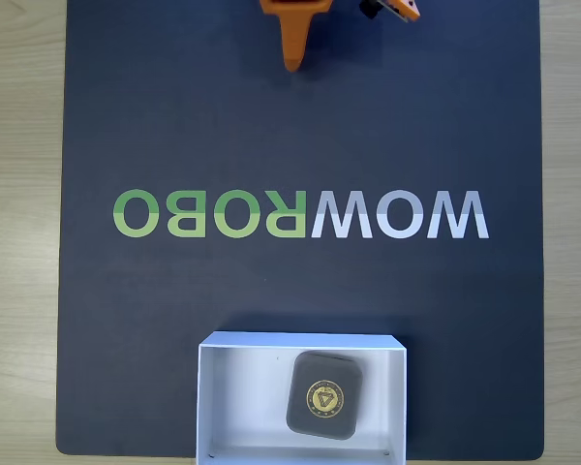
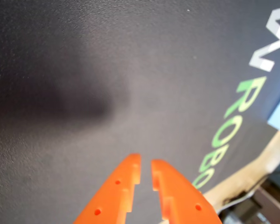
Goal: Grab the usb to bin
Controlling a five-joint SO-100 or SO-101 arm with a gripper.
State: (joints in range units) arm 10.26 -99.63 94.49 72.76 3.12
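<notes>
The usb (image 1: 324, 394), a dark-grey rounded case with a gold emblem, lies flat inside the bin (image 1: 240, 397), right of the bin's middle. The bin is a shallow white box at the mat's near edge in the fixed view. My orange gripper (image 1: 292, 60) is at the far edge of the mat, well away from the bin, pointing down toward the mat. In the wrist view the gripper (image 2: 144, 161) hovers over bare mat, its two fingers drawn together with only a thin slit between them and nothing held.
A dark mat (image 1: 174, 116) printed with WOWROBO lettering (image 1: 300, 214) covers the wooden table (image 1: 19, 232). In the wrist view, the mat's edge and clutter beyond the table (image 2: 266, 196) show at the lower right.
</notes>
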